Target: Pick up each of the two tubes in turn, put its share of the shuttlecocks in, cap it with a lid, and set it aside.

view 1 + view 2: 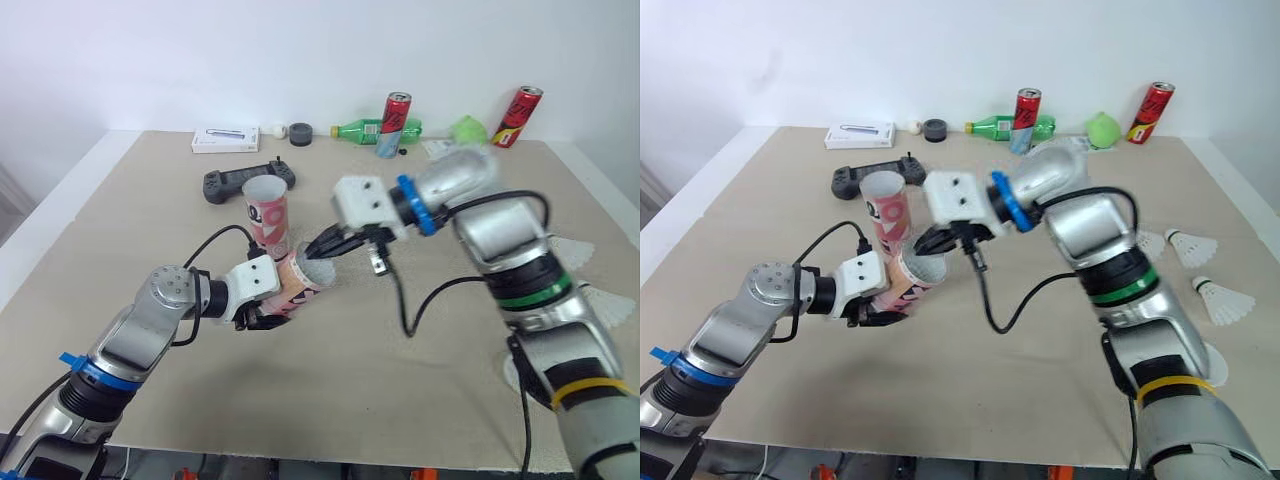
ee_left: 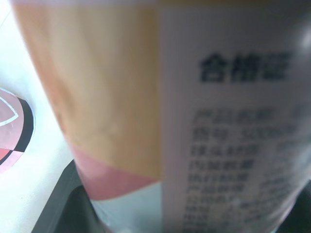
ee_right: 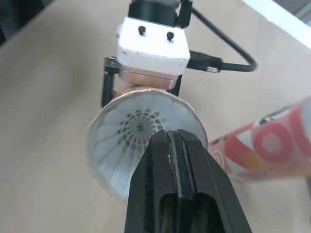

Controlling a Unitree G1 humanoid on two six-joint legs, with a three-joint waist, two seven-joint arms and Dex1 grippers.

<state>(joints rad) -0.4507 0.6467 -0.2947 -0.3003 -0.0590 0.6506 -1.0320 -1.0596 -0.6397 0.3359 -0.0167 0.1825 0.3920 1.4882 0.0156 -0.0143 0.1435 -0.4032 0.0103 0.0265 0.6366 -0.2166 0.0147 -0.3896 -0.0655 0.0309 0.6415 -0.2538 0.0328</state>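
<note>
Left eye: left end effector [image 1: 272, 305] clamped on tube [image 1: 298, 282], tilted over mid-worktop [image 1: 330, 400], mouth toward right end effector [image 1: 325, 247], whose tips are at the mouth; second tube [image 1: 267, 212] upright just behind, uncapped; step in hand, I judge: loading the first tube's share.

Right eye: same scene; three loose shuttlecocks [image 1: 1193, 246] [image 1: 1225, 300] near the worktop's right edge; next move likely calls for the right arm to clear the rim and fetch one while the left holds the tilt steady.

Left wrist: tube label close up; confirms the grip, tells nothing of the mouth.

Right wrist: right fingers [image 3: 167, 160] pressed together, nothing seen between; a shuttlecock [image 3: 138, 127] sits inside the tube, cork deep, skirt toward the mouth; the eye views cannot show that.
</note>
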